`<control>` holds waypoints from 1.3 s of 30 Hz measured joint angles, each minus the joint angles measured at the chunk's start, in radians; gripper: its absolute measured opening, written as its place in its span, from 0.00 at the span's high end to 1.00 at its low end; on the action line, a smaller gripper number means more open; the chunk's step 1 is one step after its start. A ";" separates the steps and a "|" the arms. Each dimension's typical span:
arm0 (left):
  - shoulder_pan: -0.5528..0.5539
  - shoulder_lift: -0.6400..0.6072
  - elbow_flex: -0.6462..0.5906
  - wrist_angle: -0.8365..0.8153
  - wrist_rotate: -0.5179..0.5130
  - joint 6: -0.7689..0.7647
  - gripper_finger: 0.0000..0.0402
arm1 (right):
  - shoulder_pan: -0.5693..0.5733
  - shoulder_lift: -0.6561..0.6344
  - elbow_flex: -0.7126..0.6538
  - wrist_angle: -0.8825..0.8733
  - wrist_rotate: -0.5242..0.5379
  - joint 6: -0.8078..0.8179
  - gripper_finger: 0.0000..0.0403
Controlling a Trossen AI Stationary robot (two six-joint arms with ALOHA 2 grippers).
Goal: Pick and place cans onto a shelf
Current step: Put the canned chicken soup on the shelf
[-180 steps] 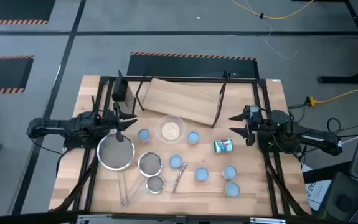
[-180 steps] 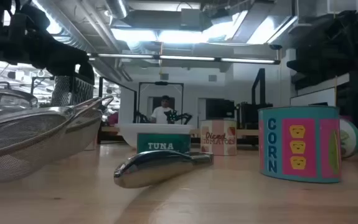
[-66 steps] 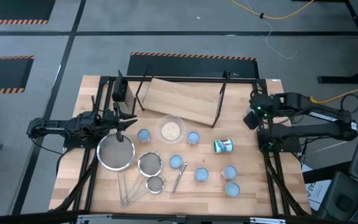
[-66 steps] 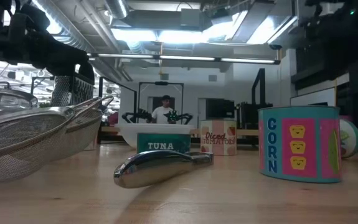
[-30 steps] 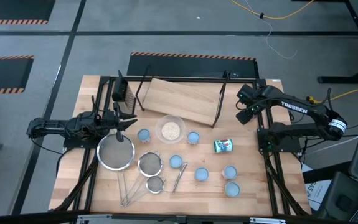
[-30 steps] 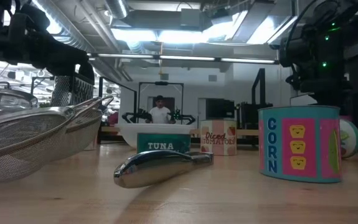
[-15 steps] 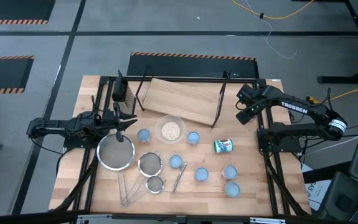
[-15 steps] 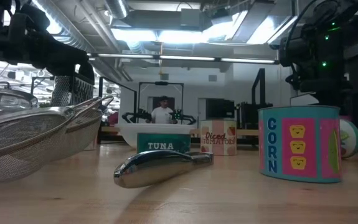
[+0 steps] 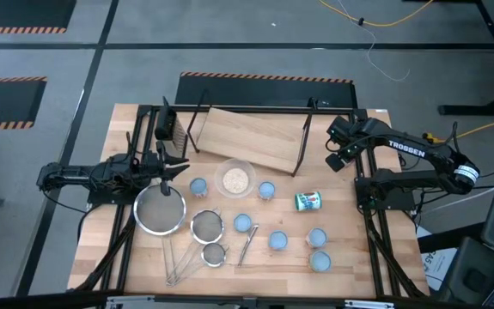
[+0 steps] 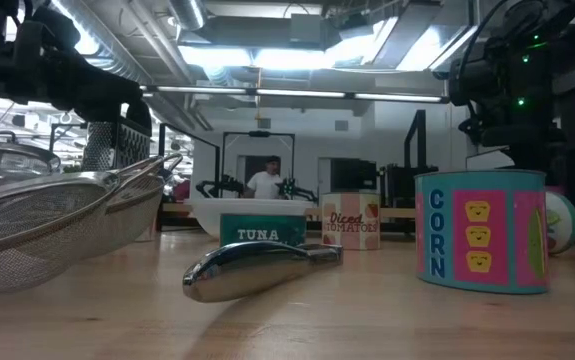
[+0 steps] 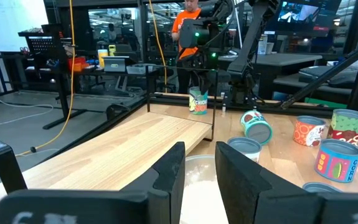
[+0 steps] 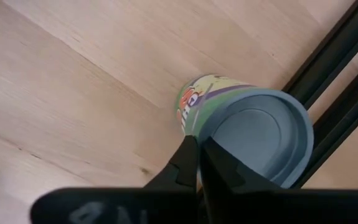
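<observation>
- The can (image 12: 247, 121) under my right gripper (image 12: 198, 163) stands upright by the black frame rods at the right of the right wrist view, pale blue top up, green and white label on its side.
- It looks stiff, small and probably light; I judge the smooth round wall slippery, so I pinch it by its rim, at the near edge of its top, not on the flat lid.
- My right fingers sit narrow, nearly together, shut on the can's near rim, holding it; they need to stay shut to lift it.
- In the high view my right gripper (image 9: 339, 148) is at the upper right of the table, just beside the shelf (image 9: 251, 137).
- Other cans stand on the tabletop at centre and lower right; one (image 9: 307, 202) lies on its side and may roll.
- My left gripper (image 9: 167, 167) waits at the left by the large strainer (image 9: 160, 210), its fingers a small gap apart and empty.
</observation>
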 joint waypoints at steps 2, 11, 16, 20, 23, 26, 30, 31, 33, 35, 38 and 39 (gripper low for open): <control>0.000 0.000 0.000 0.000 0.000 0.000 0.79 | 0.000 0.000 0.000 0.000 0.000 0.000 0.97; 0.000 0.000 0.000 0.000 0.000 0.000 0.79 | 0.000 0.002 0.075 -0.014 -0.001 -0.057 0.98; 0.000 0.000 0.000 0.000 0.000 0.000 0.79 | 0.000 0.002 0.173 -0.062 0.021 -0.119 0.98; 0.000 0.000 0.000 0.000 0.000 0.000 0.79 | 0.000 0.002 0.290 -0.118 0.081 -0.158 0.98; 0.000 0.000 0.000 0.000 0.000 0.000 0.79 | 0.000 0.002 0.399 -0.136 0.105 -0.209 0.98; 0.000 0.000 0.000 0.000 0.000 0.000 0.79 | 0.000 0.018 0.518 -0.143 0.106 -0.249 0.98; 0.000 0.000 0.000 0.000 0.000 0.000 0.79 | 0.000 0.078 0.685 -0.156 0.108 -0.291 0.98; 0.000 0.000 0.000 0.000 0.000 0.000 0.79 | 0.000 0.099 0.729 -0.158 0.108 -0.294 0.98; 0.000 0.000 0.000 0.000 0.000 0.001 0.79 | 0.002 0.149 0.814 -0.165 0.108 -0.313 0.98; 0.000 0.000 0.000 0.000 0.000 0.001 0.79 | 0.013 0.205 0.896 -0.173 0.108 -0.339 0.98; 0.000 0.000 0.000 0.000 0.000 0.001 0.79 | 0.030 0.297 1.011 -0.182 0.107 -0.367 0.98; 0.000 0.000 0.000 0.000 0.000 0.001 0.79 | 0.038 0.329 1.045 -0.187 0.107 -0.371 0.98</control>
